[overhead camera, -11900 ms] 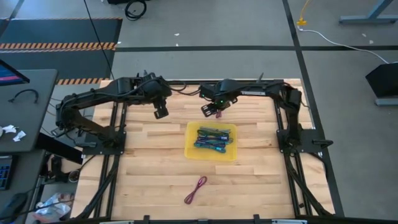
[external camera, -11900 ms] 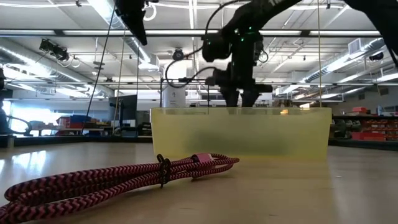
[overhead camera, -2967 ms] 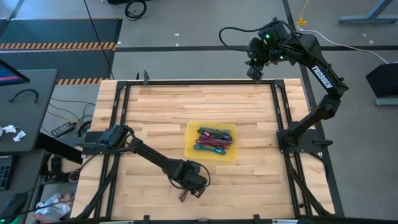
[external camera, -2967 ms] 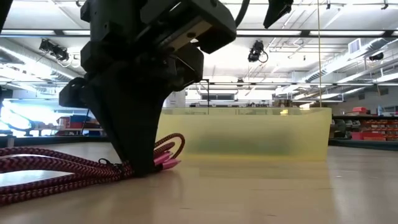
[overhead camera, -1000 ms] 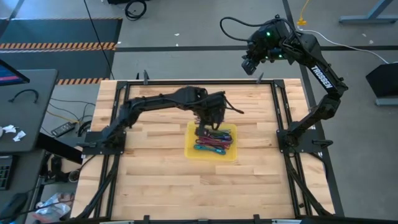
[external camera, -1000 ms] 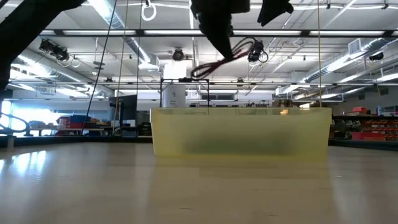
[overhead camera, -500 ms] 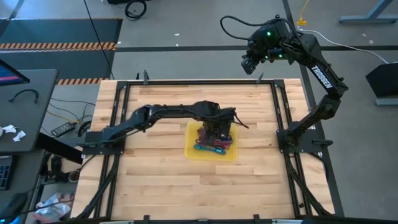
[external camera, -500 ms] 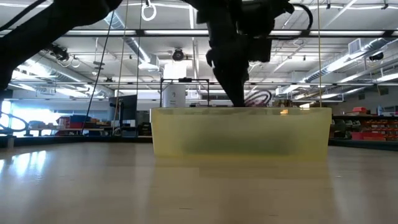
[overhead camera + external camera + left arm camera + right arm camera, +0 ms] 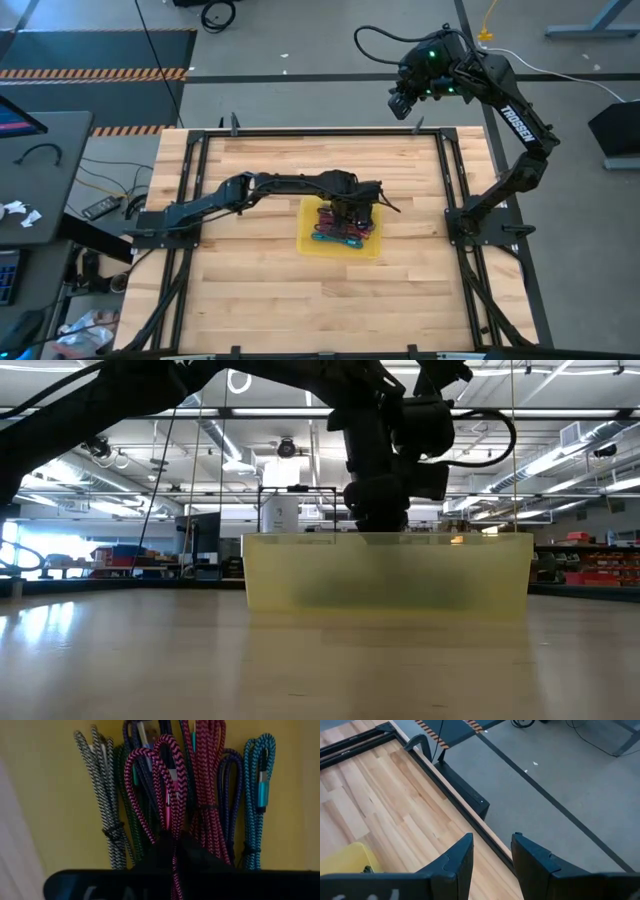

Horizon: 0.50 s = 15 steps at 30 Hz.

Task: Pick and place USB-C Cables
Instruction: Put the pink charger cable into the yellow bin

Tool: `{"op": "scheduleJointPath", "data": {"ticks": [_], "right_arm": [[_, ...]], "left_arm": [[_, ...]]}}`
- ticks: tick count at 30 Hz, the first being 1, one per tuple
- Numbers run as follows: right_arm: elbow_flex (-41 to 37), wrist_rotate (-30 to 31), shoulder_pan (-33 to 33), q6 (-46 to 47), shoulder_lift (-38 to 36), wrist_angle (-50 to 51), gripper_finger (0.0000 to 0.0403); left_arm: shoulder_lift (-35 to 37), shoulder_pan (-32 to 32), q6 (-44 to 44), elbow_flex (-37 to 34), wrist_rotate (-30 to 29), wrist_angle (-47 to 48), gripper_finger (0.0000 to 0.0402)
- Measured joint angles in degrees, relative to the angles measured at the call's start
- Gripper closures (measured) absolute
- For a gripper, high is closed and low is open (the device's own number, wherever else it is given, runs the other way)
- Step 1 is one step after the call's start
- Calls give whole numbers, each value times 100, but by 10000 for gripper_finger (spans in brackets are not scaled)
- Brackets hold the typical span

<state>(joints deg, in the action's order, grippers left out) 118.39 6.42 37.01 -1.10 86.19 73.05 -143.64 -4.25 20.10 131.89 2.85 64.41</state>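
The left gripper [image 9: 352, 212] reaches down into the square yellow tray [image 9: 308, 243] near the middle of the pale wood-plank table [image 9: 250, 280], its dark fingers [image 9: 172, 851] pinching a magenta braided cable [image 9: 159, 785] whose loops fan out ahead of them in the left wrist view. Under that cable, bundled cables lie side by side on the smooth yellow floor of the tray: a grey-and-white woven cable [image 9: 102, 795] at one edge, a dark green cable [image 9: 125, 800] next to it, a thick red braided cable [image 9: 206, 785], a dark purple cable [image 9: 227, 805] and a teal cable [image 9: 260, 780] at the other edge. In the low view the tray is a translucent, straight-walled box with the arm dipping behind its rim. The right gripper [image 9: 492, 852] hangs high beyond the far right corner of the table, over grey floor [image 9: 560, 785], its blocky fingers spread apart and holding nothing.
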Motion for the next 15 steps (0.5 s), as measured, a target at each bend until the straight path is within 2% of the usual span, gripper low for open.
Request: {"op": "scheduleJointPath", "data": {"ticks": [15], "right_arm": [[0, -2, 0, -74, 0, -19, 266]], "left_arm": [[-61, -5, -147, 2, 188, -155, 393]]}}
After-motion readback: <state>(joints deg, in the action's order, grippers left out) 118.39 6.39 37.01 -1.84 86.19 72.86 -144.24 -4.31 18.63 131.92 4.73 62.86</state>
